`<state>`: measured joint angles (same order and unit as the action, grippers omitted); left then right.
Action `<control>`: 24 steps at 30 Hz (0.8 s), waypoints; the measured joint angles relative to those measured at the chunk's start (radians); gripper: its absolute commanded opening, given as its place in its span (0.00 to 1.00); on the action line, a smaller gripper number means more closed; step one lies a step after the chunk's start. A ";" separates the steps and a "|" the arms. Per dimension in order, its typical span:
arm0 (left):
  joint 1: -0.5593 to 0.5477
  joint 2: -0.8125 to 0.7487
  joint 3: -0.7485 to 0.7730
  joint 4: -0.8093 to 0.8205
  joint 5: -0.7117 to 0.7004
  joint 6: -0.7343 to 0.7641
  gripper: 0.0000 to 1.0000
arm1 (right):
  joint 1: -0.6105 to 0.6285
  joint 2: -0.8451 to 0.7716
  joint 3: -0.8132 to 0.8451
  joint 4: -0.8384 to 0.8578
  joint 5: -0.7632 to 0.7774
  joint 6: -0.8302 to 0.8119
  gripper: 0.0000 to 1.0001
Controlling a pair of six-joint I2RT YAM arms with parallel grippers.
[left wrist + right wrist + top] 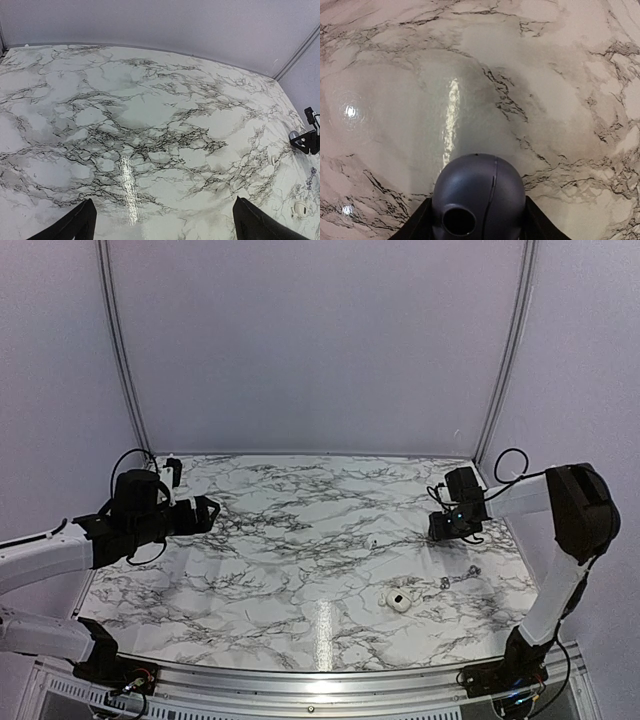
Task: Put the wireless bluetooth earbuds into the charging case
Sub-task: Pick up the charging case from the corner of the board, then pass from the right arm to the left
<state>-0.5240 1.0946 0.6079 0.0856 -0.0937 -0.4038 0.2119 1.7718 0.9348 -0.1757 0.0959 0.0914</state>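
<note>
Two earbuds (398, 600) lie apart on the bench (300, 570); one charging case (477, 195) sits clamped in the right jaws; the left jaws gape wide.

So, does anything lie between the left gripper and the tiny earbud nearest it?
Nothing visible: only bare marble table separates the left gripper from that earbud. The charging case sits in the right gripper.

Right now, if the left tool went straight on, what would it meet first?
Likely the marble table itself; nothing stands between it and the left tool, though depth is unclear.
</note>
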 measured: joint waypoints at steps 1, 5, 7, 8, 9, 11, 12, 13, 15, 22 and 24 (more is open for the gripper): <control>0.000 0.000 0.000 0.000 0.007 0.001 0.99 | 0.004 -0.001 0.001 -0.002 0.004 -0.003 0.46; 0.000 0.000 0.000 0.000 0.026 0.004 0.99 | 0.016 -0.005 0.005 -0.020 0.011 -0.017 0.43; 0.000 0.000 0.000 0.000 0.033 0.004 0.99 | 0.020 -0.007 0.006 -0.027 0.011 -0.019 0.42; 0.000 0.000 0.000 0.000 0.037 0.004 0.99 | 0.020 -0.009 0.007 -0.032 0.011 -0.021 0.41; 0.000 0.000 0.000 0.000 0.040 0.004 0.99 | 0.020 -0.010 0.010 -0.039 0.011 -0.023 0.41; 0.000 0.000 0.000 -0.001 0.044 0.004 0.99 | 0.020 -0.016 0.019 -0.049 0.011 -0.026 0.39; 0.000 -0.001 0.000 -0.002 0.045 0.004 0.99 | 0.021 -0.020 0.020 -0.050 0.011 -0.026 0.39; 0.000 -0.002 0.000 -0.002 0.048 0.004 0.99 | 0.023 -0.026 0.023 -0.055 0.011 -0.029 0.39; 0.000 -0.006 0.000 -0.001 0.052 0.004 0.99 | 0.027 -0.043 0.032 -0.069 0.011 -0.037 0.39; 0.000 -0.008 0.000 0.000 0.071 0.003 0.99 | 0.038 -0.089 0.051 -0.081 0.002 -0.045 0.37; 0.000 -0.002 0.000 0.000 0.076 0.004 0.99 | 0.045 -0.101 0.053 -0.083 -0.009 -0.056 0.37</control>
<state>-0.5240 1.0924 0.6079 0.0853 -0.0181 -0.4000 0.2565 1.6707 0.9874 -0.2588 0.0872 0.0353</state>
